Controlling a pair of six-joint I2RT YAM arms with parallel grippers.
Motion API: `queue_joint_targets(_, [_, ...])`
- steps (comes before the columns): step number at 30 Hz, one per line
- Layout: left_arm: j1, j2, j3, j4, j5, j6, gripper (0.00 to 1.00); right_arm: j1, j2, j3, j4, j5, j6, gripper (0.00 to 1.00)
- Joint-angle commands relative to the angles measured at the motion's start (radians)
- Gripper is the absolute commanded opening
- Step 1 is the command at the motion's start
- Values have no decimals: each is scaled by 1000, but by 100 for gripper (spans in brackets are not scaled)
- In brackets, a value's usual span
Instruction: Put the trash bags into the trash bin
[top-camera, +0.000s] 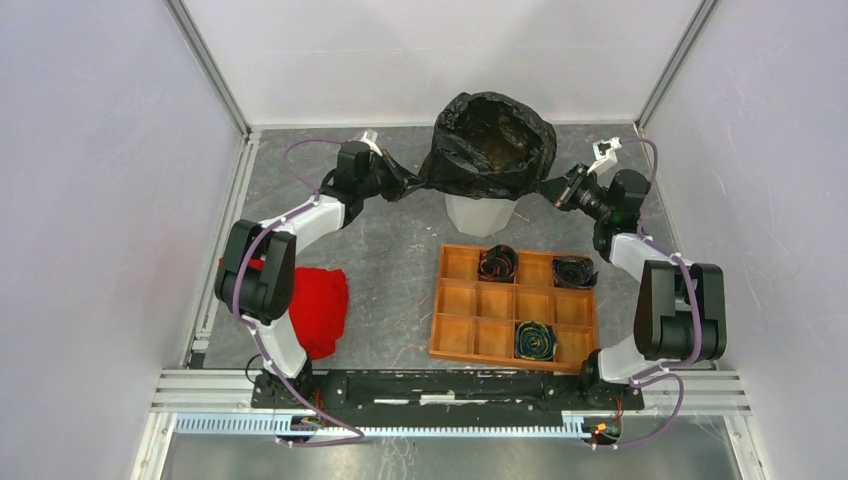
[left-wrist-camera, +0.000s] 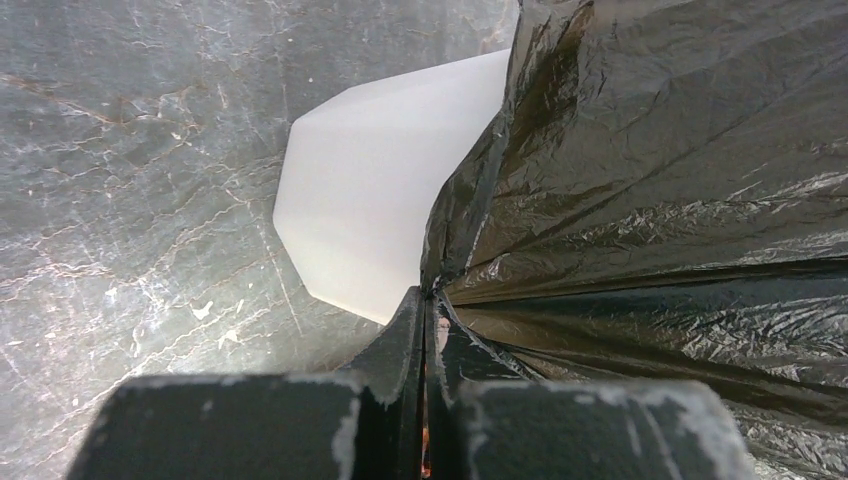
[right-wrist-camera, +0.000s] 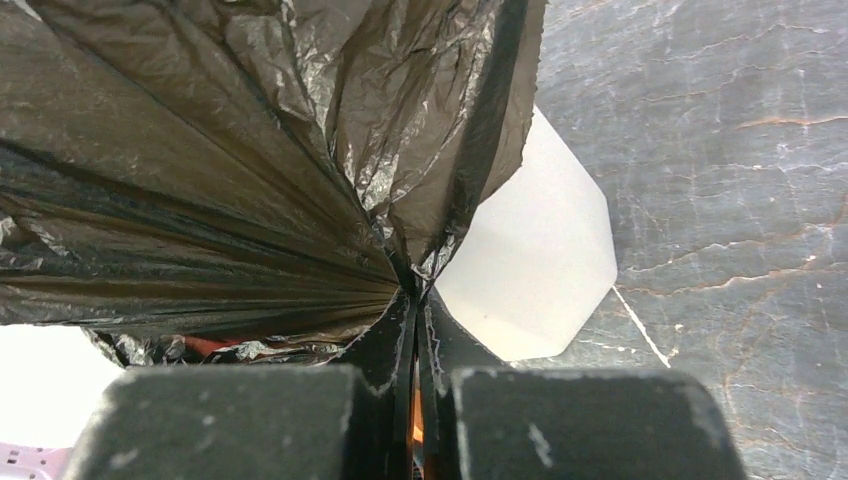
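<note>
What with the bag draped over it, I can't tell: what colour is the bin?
The bin is translucent white, clearest in the left wrist view.

One orange tray (top-camera: 455, 300) holds three rolled black bags (top-camera: 497, 263). Behind the tray: one white bin (top-camera: 478, 212), one open black bag (top-camera: 495, 140). Left: one red cloth (top-camera: 320, 305).

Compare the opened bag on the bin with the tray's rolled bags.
The opened bag is spread over the bin; the rolled bags are tight coils. The left end effector and right end effector pinch the opened bag; the rolled bags lie untouched in the tray. Both are black plastic.
</note>
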Motion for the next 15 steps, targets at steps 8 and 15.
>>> queue_joint_targets(8, [-44, 19, 82, -175, -147, 165, 2, 30, 40, 65, -135, 71, -149, 10])
queue_joint_targets(15, [-44, 31, 162, -328, -239, 248, 2, 35, 40, 97, -230, 128, -207, 16])
